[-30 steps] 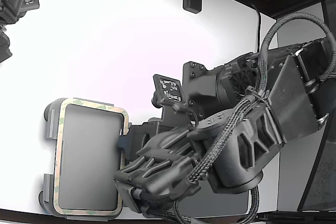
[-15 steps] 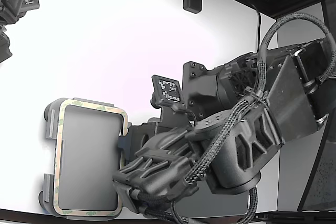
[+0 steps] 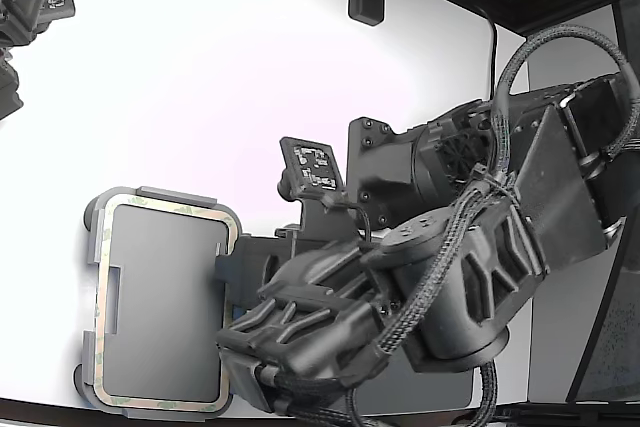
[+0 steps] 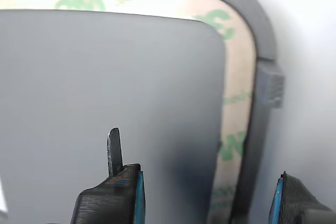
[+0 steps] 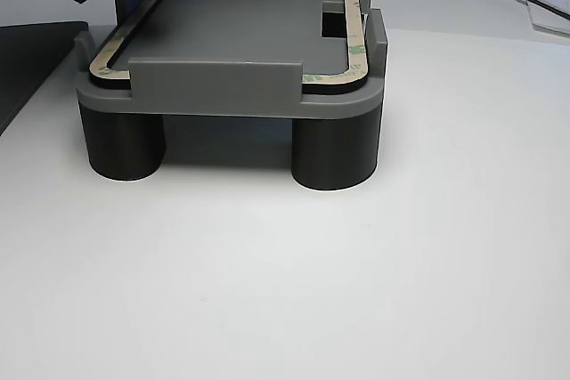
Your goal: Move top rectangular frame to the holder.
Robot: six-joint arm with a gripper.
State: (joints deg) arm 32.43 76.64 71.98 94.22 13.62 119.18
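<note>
we judge the placing step all but done: the top rectangular frame (image 3: 166,210) lies flat inside the holder (image 3: 93,247), its tan band following the raised rim all the way round in the exterior view, where the holder sits at about 8 o'clock on the white worktop (image 3: 180,77). the low other view shows the frame (image 5: 354,37) seated level between the edge tabs of the holder (image 5: 227,100), which stands on round legs.

our gripper (image 4: 207,195) hovers over the frame's side nearest the arm. in the wrist view the fingers (image 4: 113,153) stand well apart, one over the grey floor of the holder (image 4: 265,51), the other outside the rim, with the frame (image 4: 239,77) passing between them untouched. they hold nothing.

the next move, as we read it, calls for a straight lift away without snagging the thin band or the edge tab just beside it, then a retreat toward 3 o'clock.

against the frame of a second ago, the tan ring was skewed in the holder, its far edge riding over the rim toward 12 o'clock; now it lies square and lower. the gripper has opened and the tag plate on the wrist (image 3: 305,164) has shifted slightly toward 9 o'clock.
</note>
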